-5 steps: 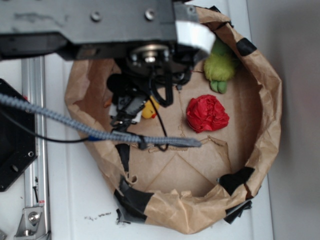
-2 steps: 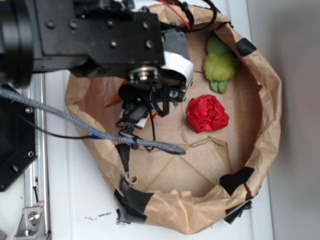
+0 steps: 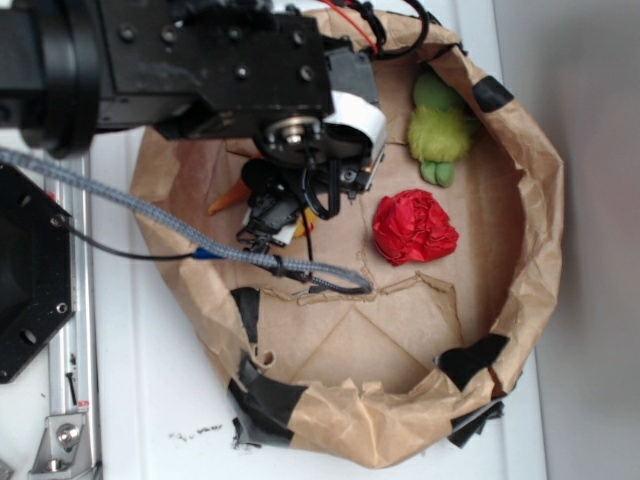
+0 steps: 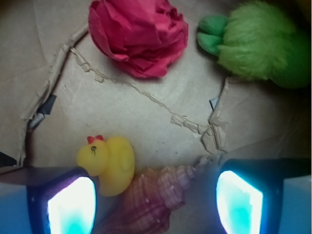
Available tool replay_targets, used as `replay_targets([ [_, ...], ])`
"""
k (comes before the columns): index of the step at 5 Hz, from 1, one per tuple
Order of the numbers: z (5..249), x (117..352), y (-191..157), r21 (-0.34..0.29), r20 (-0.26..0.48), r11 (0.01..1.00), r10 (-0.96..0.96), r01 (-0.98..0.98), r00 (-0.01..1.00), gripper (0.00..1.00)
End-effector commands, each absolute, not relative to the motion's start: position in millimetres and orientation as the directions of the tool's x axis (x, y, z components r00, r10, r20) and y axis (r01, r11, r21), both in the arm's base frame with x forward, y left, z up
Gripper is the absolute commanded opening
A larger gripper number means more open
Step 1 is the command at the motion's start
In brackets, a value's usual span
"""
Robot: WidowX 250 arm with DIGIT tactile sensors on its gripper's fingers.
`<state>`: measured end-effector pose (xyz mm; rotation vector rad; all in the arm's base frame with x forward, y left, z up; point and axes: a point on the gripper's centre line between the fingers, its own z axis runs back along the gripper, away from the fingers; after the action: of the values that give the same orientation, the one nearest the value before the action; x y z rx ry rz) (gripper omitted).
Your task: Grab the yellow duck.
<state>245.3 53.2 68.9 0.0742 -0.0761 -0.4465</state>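
The yellow duck [image 4: 111, 163] is small, with a red beak, and lies on the brown paper floor. It sits just in front of my gripper's left finger [image 4: 68, 204]. An orange-tan spiral seashell [image 4: 158, 197] lies right beside the duck, between the two fingers. My gripper [image 4: 156, 202] is open and holds nothing. In the exterior view the gripper [image 3: 287, 212] hangs low over the left part of the paper basin. There it hides nearly all of the duck, and only the shell's orange tip [image 3: 225, 198] shows.
A crumpled red ball [image 3: 415, 228] [image 4: 139, 36] lies right of the gripper. A fuzzy lime-green plush toy [image 3: 438, 130] [image 4: 258, 44] rests against the far wall of the taped brown-paper basin [image 3: 540, 230]. A grey braided cable [image 3: 150, 215] crosses the basin's left rim.
The arm has swung and its wrist has come down over the duck, which showed a second ago and is now nearly covered. The toys have not moved.
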Motion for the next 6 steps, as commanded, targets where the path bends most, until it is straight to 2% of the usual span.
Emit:
replay_targets([
  [1, 76.3, 252.7, 66.4, 0.117, 0.081, 0.905, -0.420, 0.409, 0.904, 1.00],
  [2, 60.1, 253.1, 69.2, 0.139, 0.062, 0.892, -0.441, 0.429, 0.896, 1.00],
  [3, 43.0, 255.6, 54.6, 0.112, 0.069, 0.891, -0.448, 0.440, 0.891, 1.00],
  [4, 36.9, 258.6, 31.9, 0.066, 0.065, 0.883, -0.468, 0.464, 0.881, 1.00],
  [5, 38.3, 257.9, 11.9, 0.017, 0.054, 0.879, -0.477, 0.476, 0.877, 1.00],
  [6, 36.2, 255.7, 5.1, 0.002, 0.031, 0.875, -0.483, 0.484, 0.875, 1.00],
])
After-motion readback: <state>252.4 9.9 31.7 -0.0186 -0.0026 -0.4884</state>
